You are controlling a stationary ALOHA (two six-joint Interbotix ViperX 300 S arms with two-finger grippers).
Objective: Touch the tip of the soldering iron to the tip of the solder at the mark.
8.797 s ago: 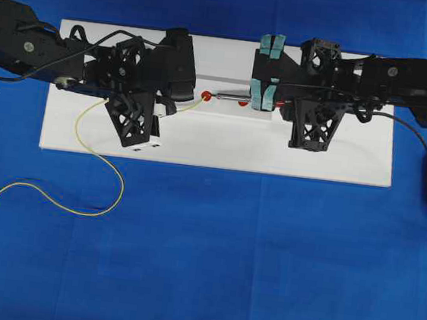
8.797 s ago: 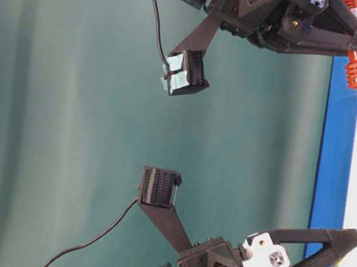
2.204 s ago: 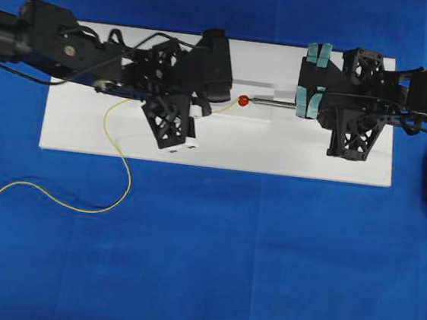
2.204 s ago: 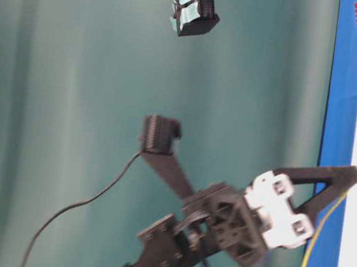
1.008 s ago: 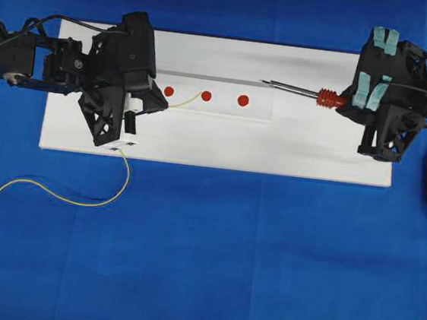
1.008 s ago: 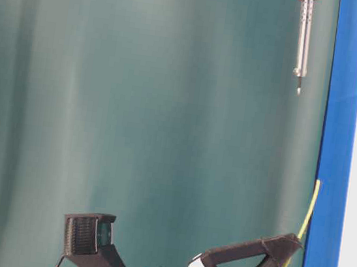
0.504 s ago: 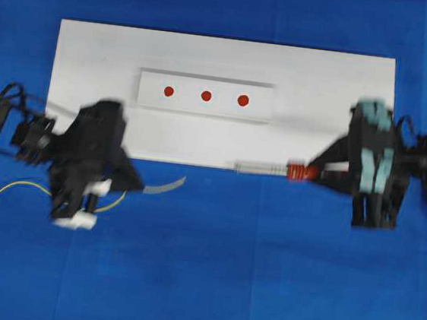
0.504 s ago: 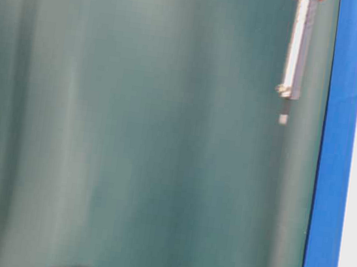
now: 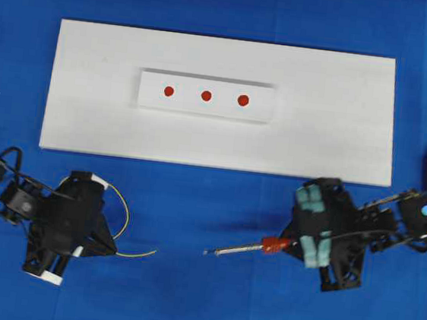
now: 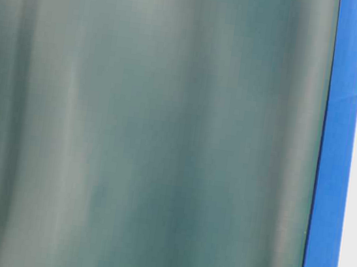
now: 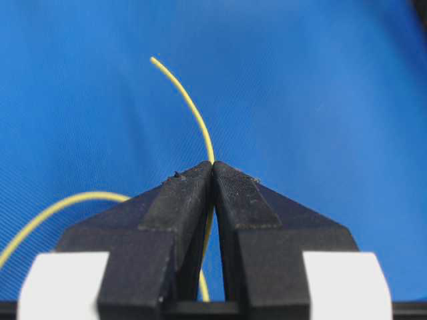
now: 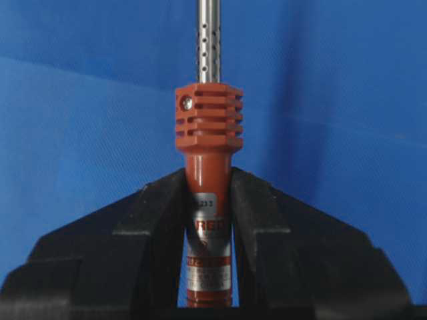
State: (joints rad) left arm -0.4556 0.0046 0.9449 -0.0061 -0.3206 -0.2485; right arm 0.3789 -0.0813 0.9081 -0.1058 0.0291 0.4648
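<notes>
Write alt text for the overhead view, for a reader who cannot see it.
Both arms are in the air over the blue cloth below the white board: the left tool pinches the yellow solder, the right tool grips the soldering iron, tip pointing left. Three red marks line the board's raised strip, with neither tip near them.

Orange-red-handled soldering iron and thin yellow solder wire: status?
Left gripper shut on thin yellow solder wire. Right gripper shut on orange-red-handled soldering iron. Both over blue cloth, off the white board; tips apart. Nothing between.
</notes>
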